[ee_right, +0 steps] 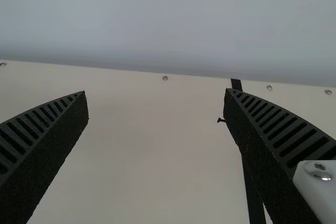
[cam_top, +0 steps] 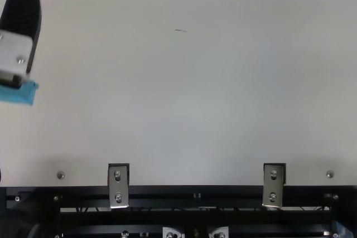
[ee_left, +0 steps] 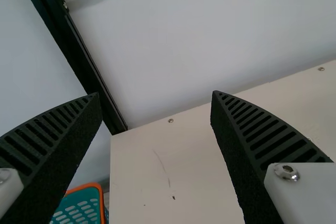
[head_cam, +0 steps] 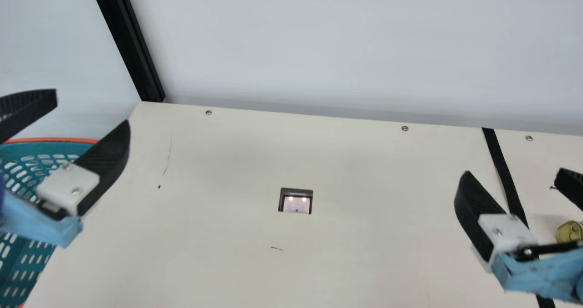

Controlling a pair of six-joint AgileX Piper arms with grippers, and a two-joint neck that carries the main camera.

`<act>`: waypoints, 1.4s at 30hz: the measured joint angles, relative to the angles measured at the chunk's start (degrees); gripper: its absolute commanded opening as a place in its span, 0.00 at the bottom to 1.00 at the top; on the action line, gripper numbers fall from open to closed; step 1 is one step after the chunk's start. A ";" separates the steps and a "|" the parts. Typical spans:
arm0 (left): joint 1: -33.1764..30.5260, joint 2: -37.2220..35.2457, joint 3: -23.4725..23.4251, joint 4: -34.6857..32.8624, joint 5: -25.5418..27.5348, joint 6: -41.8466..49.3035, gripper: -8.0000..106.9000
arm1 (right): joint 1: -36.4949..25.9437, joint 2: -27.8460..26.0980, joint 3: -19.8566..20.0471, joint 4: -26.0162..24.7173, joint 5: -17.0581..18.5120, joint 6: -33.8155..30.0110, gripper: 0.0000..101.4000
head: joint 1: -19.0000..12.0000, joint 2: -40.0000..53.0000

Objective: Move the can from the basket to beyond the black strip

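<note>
A small gold can (head_cam: 568, 232) lies on the table at the main view's right edge, to the right of the black strip (head_cam: 503, 175) and partly cut off. The right gripper (head_cam: 513, 172) is above the strip with its fingers wide apart; the can is below and apart from them. From its wrist, the right gripper (ee_right: 155, 92) holds nothing, and the strip (ee_right: 253, 198) runs past one finger. Over the teal basket (head_cam: 48, 148) with an orange rim, the left gripper (head_cam: 92, 106) stands open and hides part of it. The left gripper (ee_left: 156, 94) is empty, with the basket (ee_left: 81, 204) beyond one finger.
A small dark-framed plate (head_cam: 296, 201) is set in the middle of the cream table (head_cam: 364, 253). A black upright post (head_cam: 130, 39) stands at the back left corner, against a pale wall (head_cam: 319, 39). Metal brackets (cam_top: 118, 187) line the near edge.
</note>
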 measured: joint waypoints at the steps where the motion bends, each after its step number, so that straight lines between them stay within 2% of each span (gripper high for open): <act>1: 0.00 -1.06 0.49 0.00 0.37 -0.43 0.85 | 0.02 -1.37 0.77 -0.31 0.18 0.28 1.00 | 0.00 0.00; 9: -0.25 -11.72 5.96 0.11 4.56 -4.51 0.85 | 0.10 -12.33 6.42 -1.32 3.54 1.92 1.00 | 0.29 0.00; 20: -0.62 -24.76 13.19 -2.95 9.76 -5.16 0.85 | -0.24 -27.49 14.09 -0.99 8.67 2.93 1.00 | 0.00 0.00; 25: 0.40 -30.00 15.49 -6.33 12.20 -3.20 0.85 | -0.67 -33.77 17.23 0.19 10.99 3.07 1.00 | 0.29 0.00; 33: 3.16 -36.98 18.03 -13.70 17.12 1.96 0.85 | -0.78 -41.84 21.67 2.40 12.54 3.05 1.00 | 0.00 0.00; 42: 8.46 -44.22 21.40 -24.06 25.49 9.65 0.85 | -0.52 -45.85 26.19 3.94 11.51 1.75 1.00 | 0.29 0.00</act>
